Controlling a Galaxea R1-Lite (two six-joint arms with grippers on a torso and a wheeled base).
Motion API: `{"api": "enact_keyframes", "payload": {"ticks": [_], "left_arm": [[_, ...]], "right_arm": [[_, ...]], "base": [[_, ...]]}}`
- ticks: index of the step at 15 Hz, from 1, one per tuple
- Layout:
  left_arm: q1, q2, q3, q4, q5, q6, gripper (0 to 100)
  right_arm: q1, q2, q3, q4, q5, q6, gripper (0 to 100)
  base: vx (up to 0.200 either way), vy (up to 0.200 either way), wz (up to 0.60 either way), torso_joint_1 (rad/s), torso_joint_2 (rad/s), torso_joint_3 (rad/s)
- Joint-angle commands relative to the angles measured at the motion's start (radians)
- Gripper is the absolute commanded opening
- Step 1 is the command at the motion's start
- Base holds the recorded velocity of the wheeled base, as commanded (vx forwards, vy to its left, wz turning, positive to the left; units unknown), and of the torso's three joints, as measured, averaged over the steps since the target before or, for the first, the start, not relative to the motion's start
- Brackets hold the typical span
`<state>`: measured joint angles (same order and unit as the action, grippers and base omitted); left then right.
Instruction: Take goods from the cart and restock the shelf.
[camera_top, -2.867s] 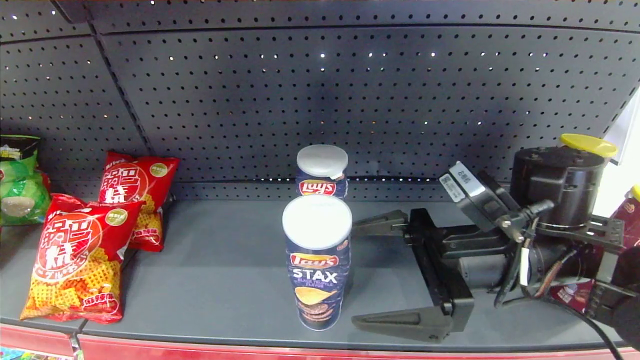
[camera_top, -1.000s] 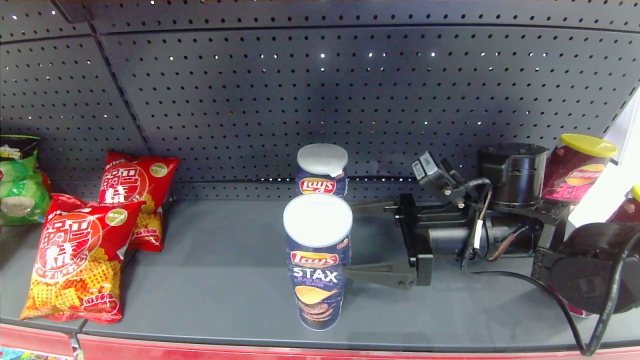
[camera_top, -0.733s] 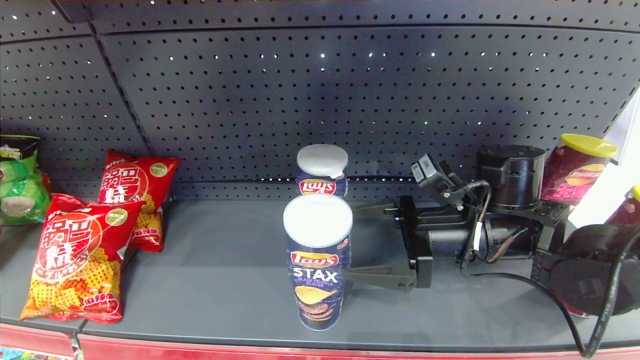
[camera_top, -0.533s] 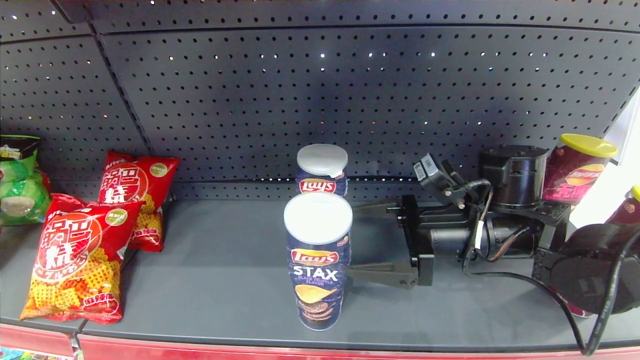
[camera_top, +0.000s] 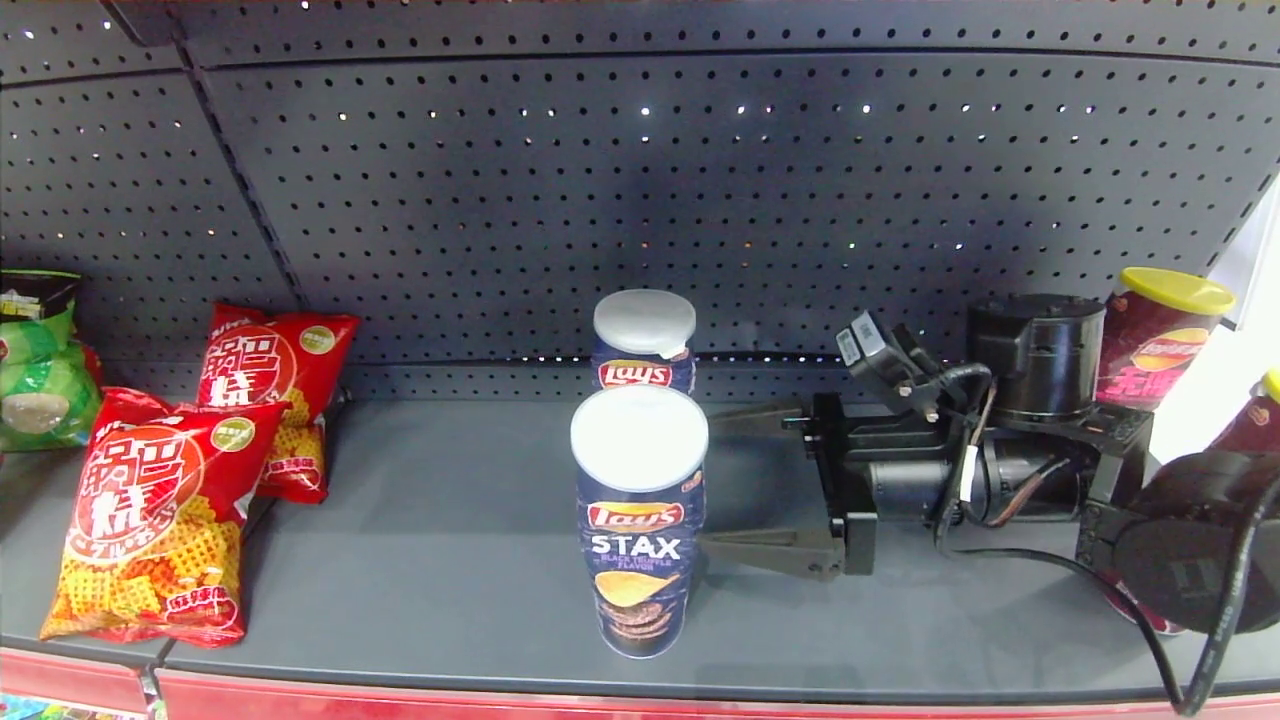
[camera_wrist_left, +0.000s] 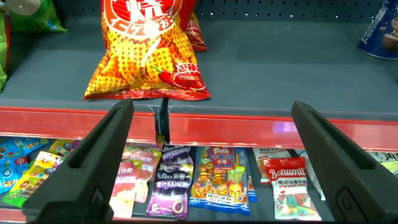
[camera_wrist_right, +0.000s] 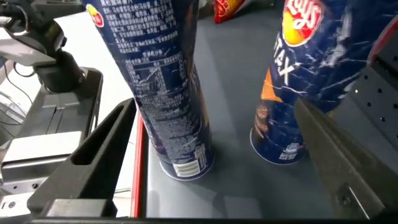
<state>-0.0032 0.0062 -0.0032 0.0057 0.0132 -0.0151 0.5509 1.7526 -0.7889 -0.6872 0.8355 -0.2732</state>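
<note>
The front can (camera_top: 637, 520), a tall glossy blue cylinder with a flat pale lid, stands upright near the front edge of the shelf (camera_top: 430, 560). A matching rear can (camera_top: 644, 340) stands right behind it. The right tool (camera_top: 714, 482) lies level just beside the front can, its tapered black fingers spread wide (gripping nothing). The left tool (camera_wrist_left: 212, 111), fingers likewise apart, hangs before the shelf's red lip. Crinkly red snack bags (camera_top: 150, 520) lean at the left, and a perforated metal back panel (camera_top: 700, 200) rises behind.
</note>
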Motion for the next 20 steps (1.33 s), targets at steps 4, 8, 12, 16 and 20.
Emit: {"api": "enact_keyframes", "payload": {"ticks": [4, 8, 12, 16, 20], "left_arm": [[0.0, 0.001, 0.0, 0.0, 0.001, 0.0, 100], [0.0, 0.001, 0.0, 0.0, 0.001, 0.0, 100], [0.0, 0.001, 0.0, 0.0, 0.001, 0.0, 100], [0.0, 0.001, 0.0, 0.0, 0.001, 0.0, 100], [0.0, 0.001, 0.0, 0.0, 0.001, 0.0, 100]], "right_arm": [[0.004, -0.081, 0.051, 0.002, -0.001, 0.0, 100], [-0.02, -0.309, 0.111, 0.011, -0.021, 0.02, 100], [-0.032, -0.846, 0.419, 0.011, -0.055, 0.201, 100], [-0.098, -1.254, 0.632, 0.0, -0.302, 0.358, 100], [-0.31, -1.423, 0.748, 0.0, -0.487, 0.379, 100]], "base": [[0.0, 0.0, 0.0, 0.0, 0.0, 0.0], [0.0, 0.0, 0.0, 0.0, 0.0, 0.0], [0.0, 0.0, 0.0, 0.0, 0.0, 0.0], [0.0, 0.0, 0.0, 0.0, 0.0, 0.0], [0.0, 0.0, 0.0, 0.0, 0.0, 0.0]]}}
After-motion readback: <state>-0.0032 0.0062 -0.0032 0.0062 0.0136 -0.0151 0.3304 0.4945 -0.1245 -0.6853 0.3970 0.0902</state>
